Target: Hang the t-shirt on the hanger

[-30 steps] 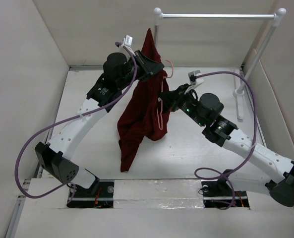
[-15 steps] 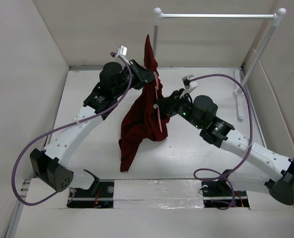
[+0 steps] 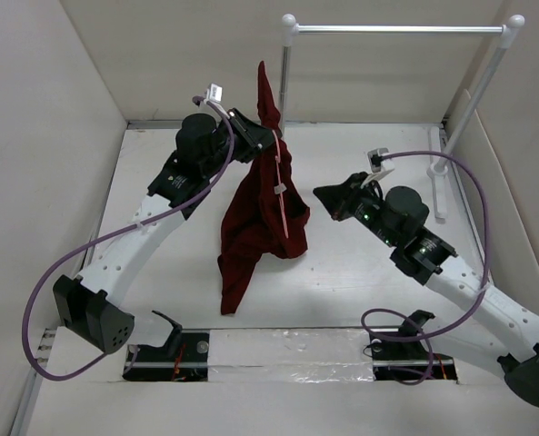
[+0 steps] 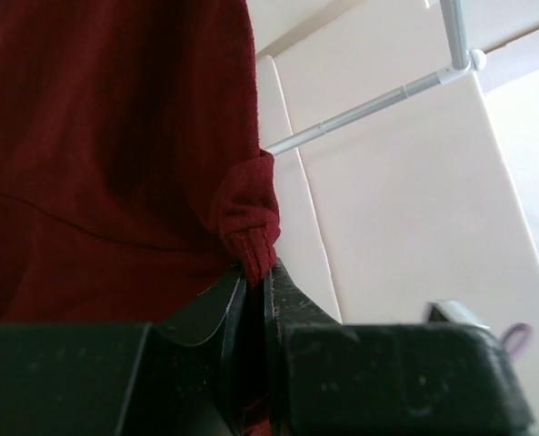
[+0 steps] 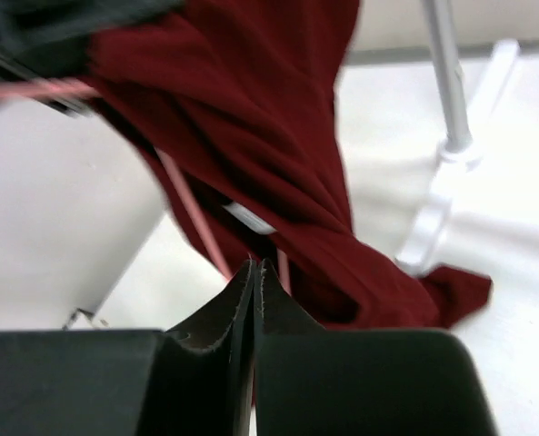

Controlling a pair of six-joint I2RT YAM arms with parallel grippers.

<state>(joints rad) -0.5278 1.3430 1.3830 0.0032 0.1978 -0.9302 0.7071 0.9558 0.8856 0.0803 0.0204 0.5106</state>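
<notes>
The maroon t-shirt (image 3: 254,218) hangs bunched in the air, and its lower end trails to the table. My left gripper (image 3: 265,138) is shut on a fold of it near the top. The pinched fold shows between the fingers in the left wrist view (image 4: 249,243). The pale pink wire hanger (image 3: 288,207) runs down the shirt's right side, partly inside the cloth, with the white neck tag (image 3: 277,189) beside it. My right gripper (image 3: 318,193) is shut and empty, a short way right of the shirt. The right wrist view shows the shirt (image 5: 251,109), the hanger wire (image 5: 192,213) and the tag (image 5: 248,218) beyond the closed tips.
A white-posted rack with a silver bar (image 3: 396,29) stands at the back right, and its foot (image 3: 437,186) is on the table by my right arm. White walls close in the left, back and right sides.
My right gripper has drawn back to the right, away from the hanger and shirt. My left gripper has lowered the shirt slightly and shifted left.
</notes>
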